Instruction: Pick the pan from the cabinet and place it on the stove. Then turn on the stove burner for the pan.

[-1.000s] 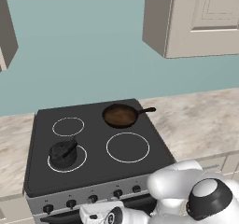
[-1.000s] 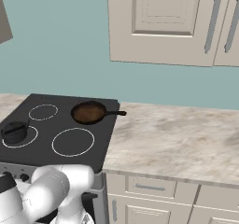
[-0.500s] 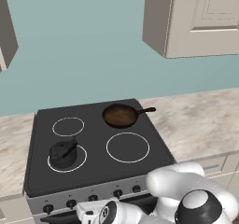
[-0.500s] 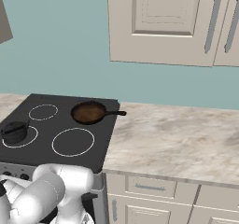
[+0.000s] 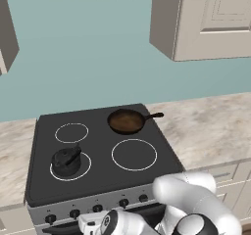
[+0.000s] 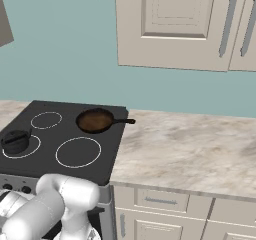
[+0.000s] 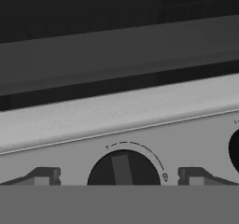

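**Knob between my fingers, pan already on the burner**

Grey stove front (image 7: 140, 111) spreads straight ahead of me, a flat panel with black glass above it. My claw (image 7: 121, 177) is spread wide and empty, one fingertip (image 7: 44, 175) on either side of a small black knob (image 7: 122, 169), apart from it, not yet pinching. The knob looks rigid, smooth and round, so I judge it could slip under my pads; the raised bar across its face is the place to bite for a turn. It should need little force.

Further off and above me, on the stove (image 5: 29, 180), the pan (image 5: 126, 121) sits on the far right burner, handle toward the counter (image 6: 190, 149). A kettle (image 5: 66, 161) rests on the near left ring. Beyond and higher, the cabinet (image 6: 175, 29) hangs closed.

Which burner this knob drives I cannot tell.
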### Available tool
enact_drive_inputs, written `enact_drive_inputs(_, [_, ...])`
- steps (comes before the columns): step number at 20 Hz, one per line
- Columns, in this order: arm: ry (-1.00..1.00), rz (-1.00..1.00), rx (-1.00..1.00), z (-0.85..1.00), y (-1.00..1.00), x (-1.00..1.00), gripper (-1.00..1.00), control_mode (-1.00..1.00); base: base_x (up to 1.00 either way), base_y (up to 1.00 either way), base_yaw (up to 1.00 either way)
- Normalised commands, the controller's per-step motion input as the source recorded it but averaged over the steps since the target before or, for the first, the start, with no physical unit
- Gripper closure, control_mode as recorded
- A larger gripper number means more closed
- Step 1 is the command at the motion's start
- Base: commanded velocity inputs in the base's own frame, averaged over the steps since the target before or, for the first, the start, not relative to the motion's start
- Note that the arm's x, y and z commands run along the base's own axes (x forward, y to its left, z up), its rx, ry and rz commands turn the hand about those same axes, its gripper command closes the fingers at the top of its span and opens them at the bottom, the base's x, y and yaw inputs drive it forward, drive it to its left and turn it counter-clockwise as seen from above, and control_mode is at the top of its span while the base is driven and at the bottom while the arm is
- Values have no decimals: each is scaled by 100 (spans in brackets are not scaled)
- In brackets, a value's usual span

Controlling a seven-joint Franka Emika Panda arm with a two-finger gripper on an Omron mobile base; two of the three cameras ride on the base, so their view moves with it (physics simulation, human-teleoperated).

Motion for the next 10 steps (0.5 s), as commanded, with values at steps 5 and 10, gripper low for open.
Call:
enact_drive_inputs(5, [0,0,0,-16,9,9,-100,-100,0,0,0])
enact_drive_inputs(10, [0,0,0,-2,7,1,-100,-100,0,0,0])
